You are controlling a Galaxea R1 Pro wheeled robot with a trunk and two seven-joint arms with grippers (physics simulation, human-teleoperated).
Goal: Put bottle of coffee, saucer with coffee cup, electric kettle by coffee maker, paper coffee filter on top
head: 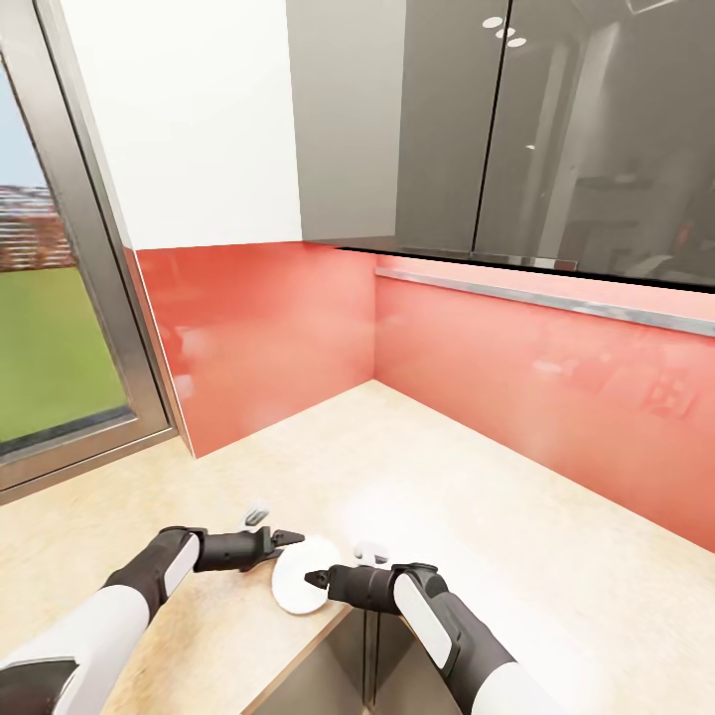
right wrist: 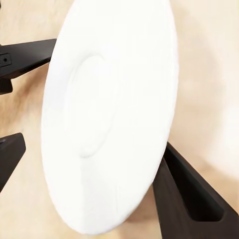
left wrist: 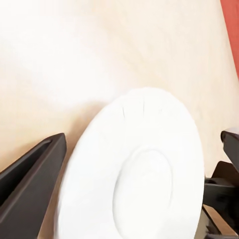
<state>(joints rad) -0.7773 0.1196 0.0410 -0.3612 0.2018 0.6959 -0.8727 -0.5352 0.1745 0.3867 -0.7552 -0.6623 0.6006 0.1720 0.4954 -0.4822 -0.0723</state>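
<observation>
Both arms are crowded around the small flat round white saucer (head: pixel 298 582), right at the front lip of the light wood-grain kitchen countertop (head: pixel 497 516). The left gripper (head: pixel 288 541) has its fingers spread wide around the rim, not squeezing. The right gripper (head: pixel 316 574) touches the saucer's edge; can't tell if it's gripping. One nudge and the saucer probably slides off the edge.

We find the kitchen countertop (head: pixel 477 477) bare toward 12 and 2 o'clock; red backsplash (head: pixel 546 367) walls bound it beyond.
</observation>
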